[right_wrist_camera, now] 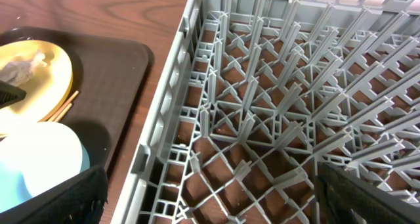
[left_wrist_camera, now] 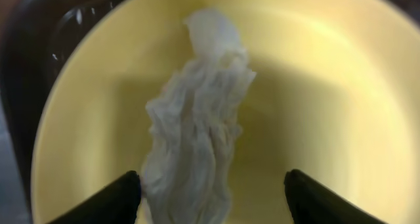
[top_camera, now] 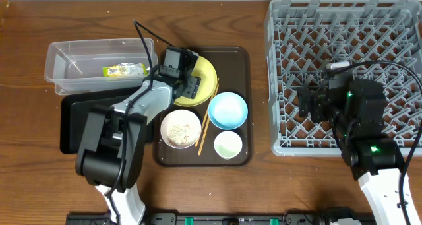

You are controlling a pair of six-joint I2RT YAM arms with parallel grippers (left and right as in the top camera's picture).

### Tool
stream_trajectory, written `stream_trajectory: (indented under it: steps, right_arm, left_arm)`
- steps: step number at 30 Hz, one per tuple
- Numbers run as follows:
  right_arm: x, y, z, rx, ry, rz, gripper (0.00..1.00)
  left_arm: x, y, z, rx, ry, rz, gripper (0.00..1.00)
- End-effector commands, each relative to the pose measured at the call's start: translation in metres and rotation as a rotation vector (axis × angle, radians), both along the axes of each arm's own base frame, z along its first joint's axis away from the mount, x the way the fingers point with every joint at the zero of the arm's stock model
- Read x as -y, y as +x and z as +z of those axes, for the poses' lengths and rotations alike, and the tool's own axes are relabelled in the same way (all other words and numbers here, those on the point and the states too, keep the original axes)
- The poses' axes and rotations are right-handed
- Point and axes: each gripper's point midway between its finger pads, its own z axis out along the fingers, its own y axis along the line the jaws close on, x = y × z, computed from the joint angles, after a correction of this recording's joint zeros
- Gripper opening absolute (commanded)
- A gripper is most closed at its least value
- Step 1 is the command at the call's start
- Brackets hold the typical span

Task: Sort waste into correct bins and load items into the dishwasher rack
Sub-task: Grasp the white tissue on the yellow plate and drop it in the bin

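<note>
My left gripper (left_wrist_camera: 210, 198) is open just above the yellow plate (left_wrist_camera: 315, 106), its left finger against the crumpled white tissue (left_wrist_camera: 193, 138) lying on the plate. In the overhead view the left gripper (top_camera: 186, 78) covers most of the yellow plate (top_camera: 206, 72). The green-yellow wrapper (top_camera: 124, 70) lies in the clear tub (top_camera: 66, 66); the black tray (top_camera: 82, 113) is below it. The white bowl (top_camera: 180, 128) holds rice. The light blue bowl (top_camera: 228, 110), pale green cup (top_camera: 228, 144) and chopsticks (top_camera: 207, 119) sit on the brown tray. My right gripper (right_wrist_camera: 210, 191) is open and empty over the grey rack (top_camera: 343, 27).
The dark brown serving tray (top_camera: 237, 66) holds the dishes between the bins and the rack. The rack's left wall (right_wrist_camera: 167, 112) stands close to the serving tray's edge (right_wrist_camera: 125, 86). Cables run over the clear tub and over the rack.
</note>
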Motion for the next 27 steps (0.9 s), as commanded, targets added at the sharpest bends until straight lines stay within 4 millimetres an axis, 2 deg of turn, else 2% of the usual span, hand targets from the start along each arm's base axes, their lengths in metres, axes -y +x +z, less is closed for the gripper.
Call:
stream_trajectory:
  steps: [1, 2, 3, 5, 9, 12, 16, 19, 21, 24, 27]
  right_arm:
    - [-0.002, 0.002, 0.011, 0.024, 0.002, 0.007, 0.99]
    - [-0.002, 0.002, 0.011, 0.024, 0.002, 0.007, 0.99]
    - [-0.002, 0.002, 0.011, 0.024, 0.002, 0.007, 0.99]
    - [-0.002, 0.002, 0.011, 0.024, 0.002, 0.007, 0.99]
    - [-0.002, 0.002, 0.011, 0.024, 0.001, 0.007, 0.99]
    - [-0.002, 0.002, 0.011, 0.025, 0.001, 0.007, 0.99]
    - [-0.002, 0.002, 0.011, 0.025, -0.001, 0.004, 0.99]
    - [-0.002, 0.002, 0.011, 0.025, 0.0, 0.004, 0.99]
    - [-0.002, 0.002, 0.011, 0.025, 0.0, 0.004, 0.99]
    - [-0.002, 0.002, 0.011, 0.025, 0.0, 0.004, 0.99]
    - [-0.002, 0.002, 0.011, 0.025, 0.0, 0.004, 0.99]
  left_arm:
    - [-0.004, 0.002, -0.007, -0.012, 0.027, -0.001, 0.56]
    - [-0.005, 0.001, -0.008, -0.018, 0.028, -0.001, 0.48]
    - [-0.005, 0.001, -0.009, -0.02, 0.029, -0.001, 0.35]
    - [-0.005, 0.001, -0.006, -0.014, 0.027, -0.001, 0.24]
    - [-0.004, 0.004, 0.015, 0.023, 0.001, 0.024, 0.19]
    - [-0.004, 0.007, 0.049, 0.086, -0.043, 0.064, 0.19]
    - [-0.012, 0.011, 0.105, 0.196, -0.118, 0.138, 0.19]
    - [-0.032, 0.013, 0.142, 0.272, -0.176, 0.223, 0.19]
    - [-0.051, 0.015, 0.154, 0.298, -0.199, 0.287, 0.2]
    - [-0.085, 0.018, 0.155, 0.303, -0.229, 0.409, 0.25]
    - [-0.117, 0.021, 0.143, 0.282, -0.257, 0.533, 0.26]
